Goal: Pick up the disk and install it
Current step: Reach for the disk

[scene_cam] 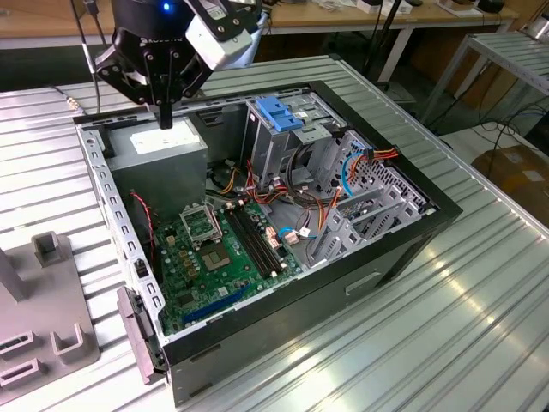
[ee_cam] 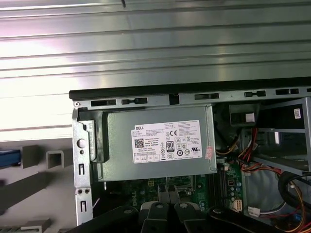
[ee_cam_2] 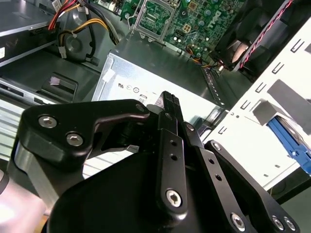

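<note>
A ribbed aluminium table [scene_cam: 463,309] carries an open computer case [scene_cam: 395,249], laid on its side so its insides face up. My gripper [scene_cam: 165,117] hangs over the corner of the case at the exterior view's upper left. Its fingers are pressed together into a single point and pinch nothing. That point is just above the power supply [scene_cam: 159,172], a grey metal box with a white sticker [scene_cam: 163,140] on top. Whether it touches the box I cannot tell.

Next to the power supply lies the green motherboard [scene_cam: 206,257]. Towards the exterior view's right stands a tall metal drive cage [scene_cam: 273,146] topped by a blue plastic tab [scene_cam: 279,113], with red and orange cables [scene_cam: 377,156] trailing past it.

Of the disk [ee_cam: 8,158] I see just a strip of blue rail in the first wrist view. It lies outside the case's perforated wall, next to the posts of a grey fixture [scene_cam: 43,335] that sits on the table at the exterior view's left. It is well apart from my fingers.
</note>
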Available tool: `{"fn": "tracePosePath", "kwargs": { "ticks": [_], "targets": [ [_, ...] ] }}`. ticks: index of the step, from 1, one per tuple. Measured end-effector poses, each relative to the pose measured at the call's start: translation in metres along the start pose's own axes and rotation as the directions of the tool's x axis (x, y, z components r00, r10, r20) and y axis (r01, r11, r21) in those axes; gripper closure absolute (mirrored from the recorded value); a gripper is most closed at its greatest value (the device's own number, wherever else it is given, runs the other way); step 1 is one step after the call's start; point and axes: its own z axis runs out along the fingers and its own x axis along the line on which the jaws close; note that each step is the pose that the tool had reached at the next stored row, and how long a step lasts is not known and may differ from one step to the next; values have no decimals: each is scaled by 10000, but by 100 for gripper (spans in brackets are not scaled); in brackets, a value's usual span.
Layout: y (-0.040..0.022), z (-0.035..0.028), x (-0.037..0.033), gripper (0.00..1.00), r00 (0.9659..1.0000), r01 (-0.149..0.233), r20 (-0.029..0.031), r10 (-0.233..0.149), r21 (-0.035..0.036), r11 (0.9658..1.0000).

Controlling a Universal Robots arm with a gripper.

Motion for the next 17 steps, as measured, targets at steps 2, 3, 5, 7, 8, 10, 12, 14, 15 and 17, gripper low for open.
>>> {"fn": "tracePosePath", "kwargs": {
  "ticks": [2,3,5,7,8,10,12,14,15,17],
  "targets": [
    [0,0,8,89,10000,0,0,0,0,10000],
    [-1,-1,13,89,10000,0,0,0,0,10000],
    [-2,-1,21,89,10000,0,0,0,1,10000],
    [-2,-1,29,89,10000,0,0,0,0,10000],
    [-2,-1,32,89,10000,-1,0,1,0,10000],
    [-3,-1,43,89,10000,0,0,0,0,10000],
    [-4,-2,50,89,10000,0,0,0,1,10000],
    [-5,-2,62,89,10000,0,0,0,0,10000],
    [-5,-2,67,89,10000,0,0,0,0,10000],
    [-6,-2,75,89,10000,0,0,0,0,10000]
  ]
}}
